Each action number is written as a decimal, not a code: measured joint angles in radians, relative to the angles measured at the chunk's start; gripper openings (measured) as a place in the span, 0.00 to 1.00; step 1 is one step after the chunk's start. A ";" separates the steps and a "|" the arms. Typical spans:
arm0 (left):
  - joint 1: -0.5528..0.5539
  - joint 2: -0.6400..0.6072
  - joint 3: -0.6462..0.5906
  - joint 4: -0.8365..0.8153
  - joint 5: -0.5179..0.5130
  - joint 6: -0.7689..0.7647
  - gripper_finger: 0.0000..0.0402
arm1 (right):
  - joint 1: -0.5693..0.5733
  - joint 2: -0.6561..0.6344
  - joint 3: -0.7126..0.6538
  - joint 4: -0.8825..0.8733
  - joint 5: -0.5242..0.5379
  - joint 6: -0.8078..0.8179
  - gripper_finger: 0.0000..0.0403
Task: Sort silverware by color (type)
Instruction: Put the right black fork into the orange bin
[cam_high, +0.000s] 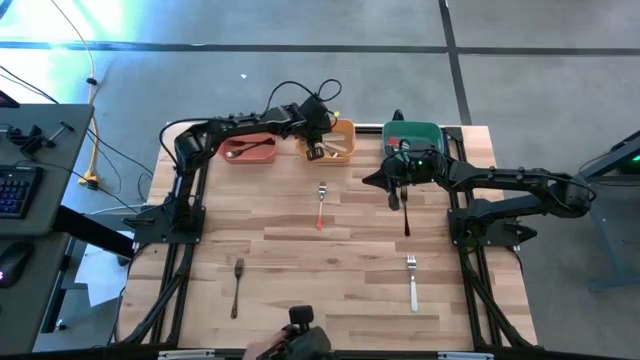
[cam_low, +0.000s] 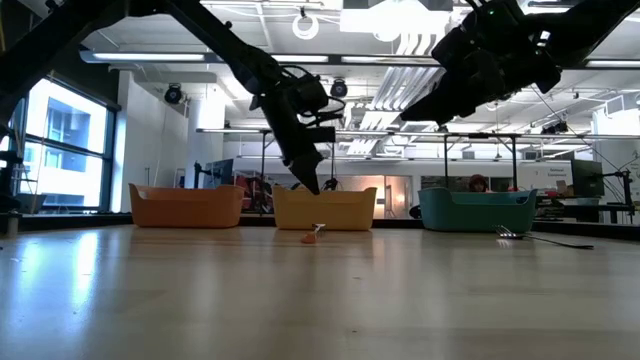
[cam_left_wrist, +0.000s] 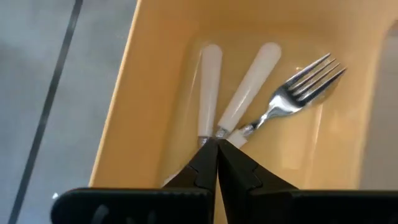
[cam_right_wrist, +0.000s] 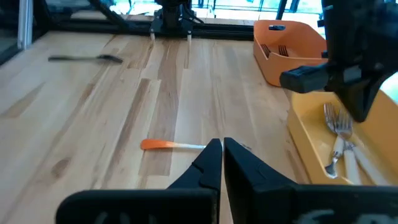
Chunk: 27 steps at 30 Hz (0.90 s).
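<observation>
Left gripper (cam_high: 314, 151), upper centre, jaws together over the yellow bin (cam_high: 344, 131) of white forks (cam_left_wrist: 239, 102); right gripper (cam_high: 394, 196) likewise shut, empty.

The wooden table (cam_high: 300, 250) carries three bins at its far edge; nearer than the yellow bin (cam_high: 340, 140) lie four forks.

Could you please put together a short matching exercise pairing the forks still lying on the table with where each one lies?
Things:
1. red-handled fork
2. dark fork
3. white-handled fork
4. black fork

Places:
A. near edge of the table, on the left arm's side
B. beside the right tool, below the green bin
C. middle of the table, below the yellow bin
D. near edge, on the right arm's side

Pairs: 1-C, 2-A, 3-D, 4-B
</observation>
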<state>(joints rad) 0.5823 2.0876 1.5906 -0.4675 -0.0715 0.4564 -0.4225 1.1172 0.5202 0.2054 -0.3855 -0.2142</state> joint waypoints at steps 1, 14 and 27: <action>-0.002 -0.008 -0.004 -0.003 0.008 -0.003 0.00 | 0.000 0.000 0.000 0.003 0.000 0.014 0.00; -0.036 -0.055 -0.007 0.103 0.125 -0.088 0.00 | 0.061 0.010 0.000 0.039 0.219 0.013 0.00; -0.081 -0.072 -0.123 0.370 0.181 -0.121 0.00 | 0.072 0.086 0.000 0.118 0.221 0.016 0.00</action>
<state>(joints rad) 0.5015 2.0158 1.4671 -0.0978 0.1093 0.3354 -0.3508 1.2027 0.5201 0.3231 -0.1642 -0.1987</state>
